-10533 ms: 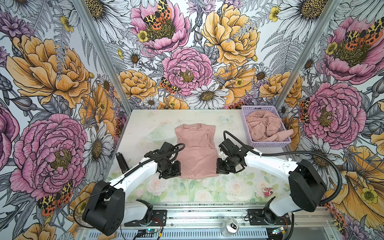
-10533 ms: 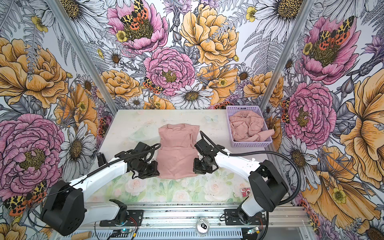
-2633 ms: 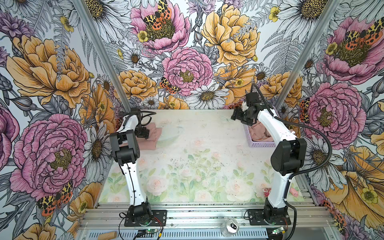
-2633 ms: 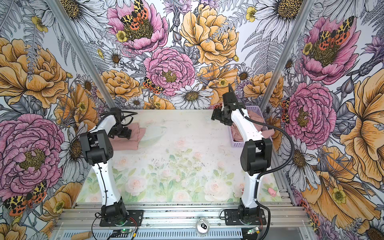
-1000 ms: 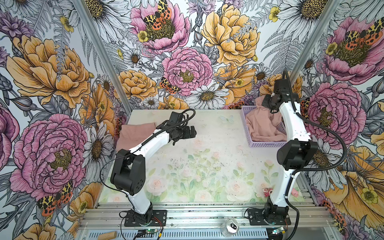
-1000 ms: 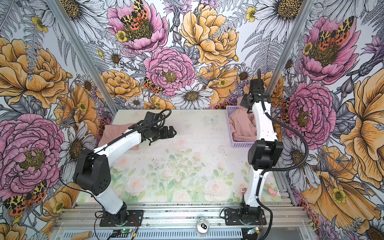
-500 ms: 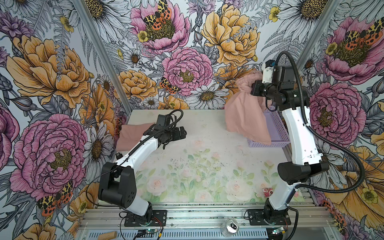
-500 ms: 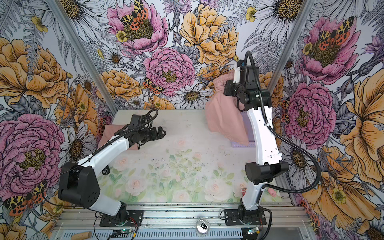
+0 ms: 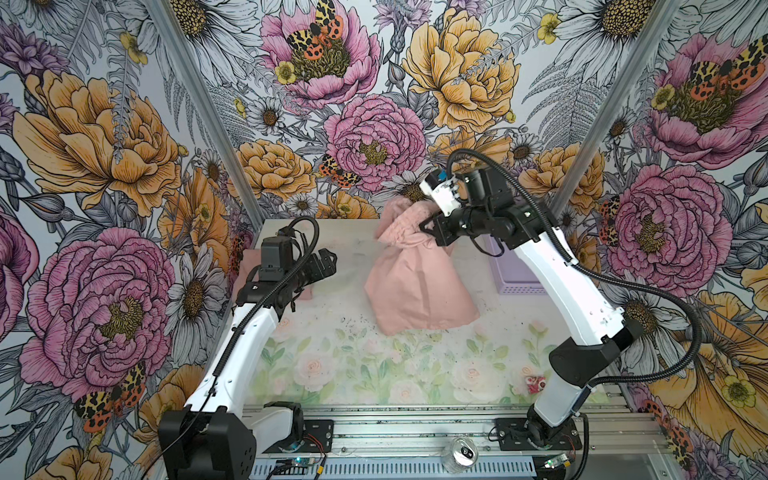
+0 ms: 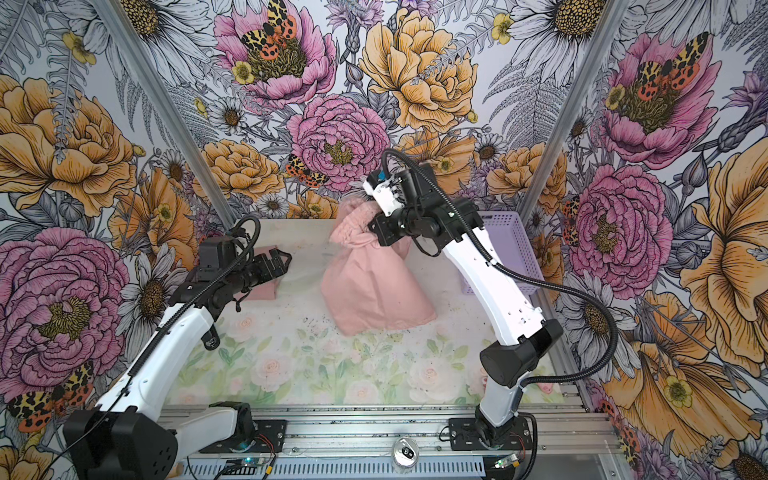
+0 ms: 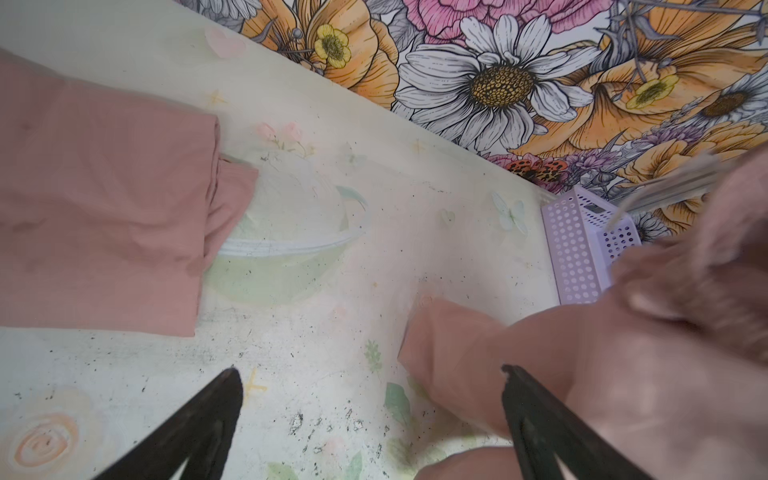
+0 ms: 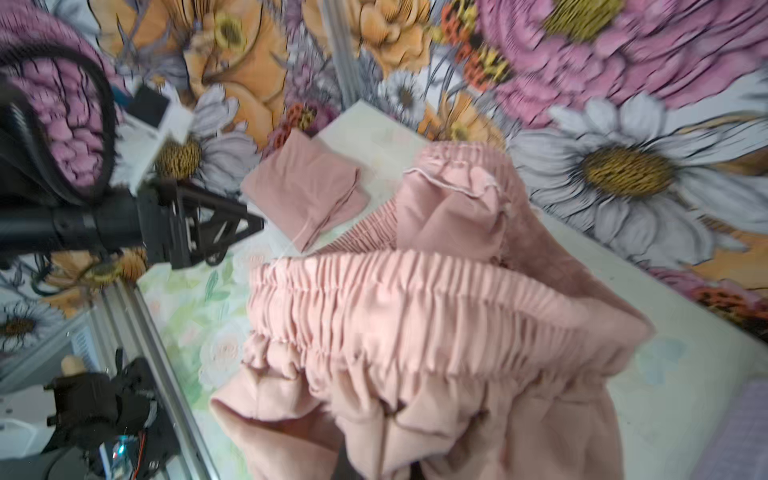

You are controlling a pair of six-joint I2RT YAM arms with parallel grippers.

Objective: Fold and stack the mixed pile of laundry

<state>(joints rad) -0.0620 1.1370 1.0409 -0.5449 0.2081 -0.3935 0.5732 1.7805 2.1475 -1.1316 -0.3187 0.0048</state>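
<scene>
Dusty-pink elastic-waist shorts hang by their gathered waistband over the back middle of the table, and their lower edge rests on the mat. My right gripper is shut on the waistband, its fingers buried in the fabric. A folded pink garment lies flat at the back left, partly hidden behind my left arm in both top views. My left gripper hovers open and empty between that garment and the shorts, pointing toward the shorts.
The lavender perforated basket stands at the back right, behind my right arm. A drinks can stands on the front rail. A small red object lies near the front right corner. Floral walls close in three sides.
My right gripper lifted the shorts out of the basket and swung them left and down to the table's middle. My left gripper drew back leftward, still open.
</scene>
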